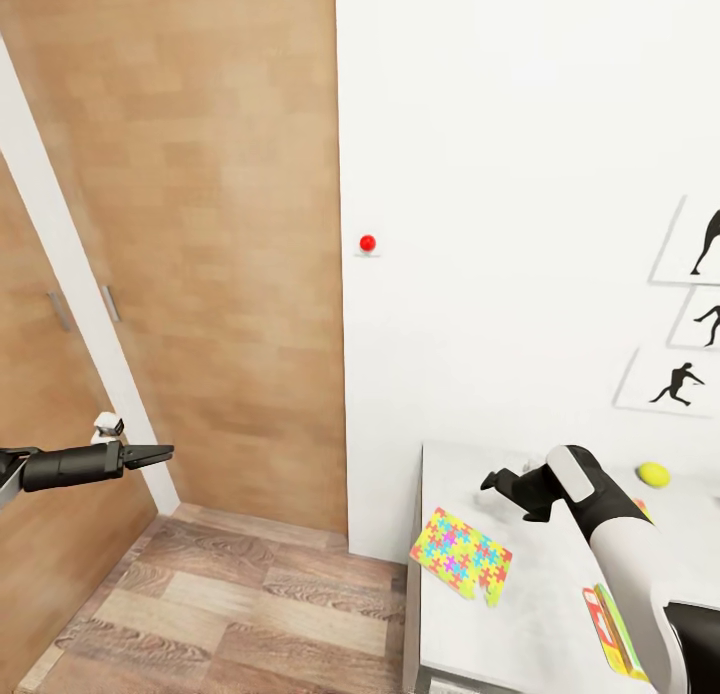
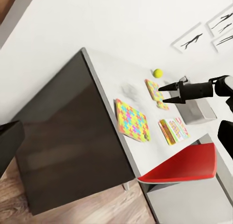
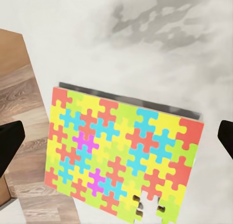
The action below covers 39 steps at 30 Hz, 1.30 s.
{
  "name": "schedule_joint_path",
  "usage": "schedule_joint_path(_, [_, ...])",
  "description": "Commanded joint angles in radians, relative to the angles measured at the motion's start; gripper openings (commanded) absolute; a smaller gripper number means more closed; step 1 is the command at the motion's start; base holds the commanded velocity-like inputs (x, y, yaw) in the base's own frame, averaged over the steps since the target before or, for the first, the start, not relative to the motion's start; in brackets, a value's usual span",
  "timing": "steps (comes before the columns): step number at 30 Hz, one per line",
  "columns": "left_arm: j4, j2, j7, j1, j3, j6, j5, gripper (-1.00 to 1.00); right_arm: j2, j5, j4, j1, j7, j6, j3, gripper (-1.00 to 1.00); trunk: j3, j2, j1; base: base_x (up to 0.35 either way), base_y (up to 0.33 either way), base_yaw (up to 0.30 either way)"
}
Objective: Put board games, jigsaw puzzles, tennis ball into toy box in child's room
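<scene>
Two end effectors spread and empty, right [image 2: 168,90] above jigsaw puzzle [image 3: 121,156], left [image 1: 160,454] over floor [image 1: 230,604]

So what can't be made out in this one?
- Toy box: left wrist view, mostly behind the right arm.
- Board game: head view, partly covered by the same arm.
- Second puzzle: left wrist view, partly behind the right gripper.
</scene>
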Motion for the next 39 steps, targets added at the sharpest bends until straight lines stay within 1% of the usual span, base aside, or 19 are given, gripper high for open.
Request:
schedule_joint_path(1, [0.000,0.001,-0.003,-0.001,-0.006,0.011,0.006,1.00,0.000,-0.010,-0.001,-0.001,-0.010,0.003,-0.002,1.00,-0.004,-0.003,0.001,0.000,0.000,0.000])
schedule_joint_path(11, [0.000,0.001,-0.003,-0.001,-0.006,0.011,0.005,1.00,-0.013,-0.011,-0.001,-0.001,-0.011,-0.001,-0.002,1.00,-0.021,-0.003,0.001,0.000,0.000,0.000])
schedule_joint_path(17, [0.000,0.001,-0.003,-0.001,-0.006,0.011,0.005,1.00,-0.017,-0.015,-0.001,-0.001,-0.011,-0.020,-0.005,1.00,-0.030,-0.003,0.001,0.000,0.000,0.000])
schedule_joint_path(26, [0.000,0.001,-0.003,-0.001,-0.006,0.011,0.005,1.00,-0.018,-0.017,0.000,-0.001,-0.011,-0.040,-0.013,1.00,-0.045,-0.003,0.001,0.000,0.000,0.000])
schedule_joint_path(39, [0.000,0.001,-0.003,-0.001,-0.006,0.010,0.006,1.00,-0.016,-0.020,0.001,-0.001,-0.008,-0.041,-0.016,1.00,-0.067,-0.003,0.001,0.000,0.000,0.000])
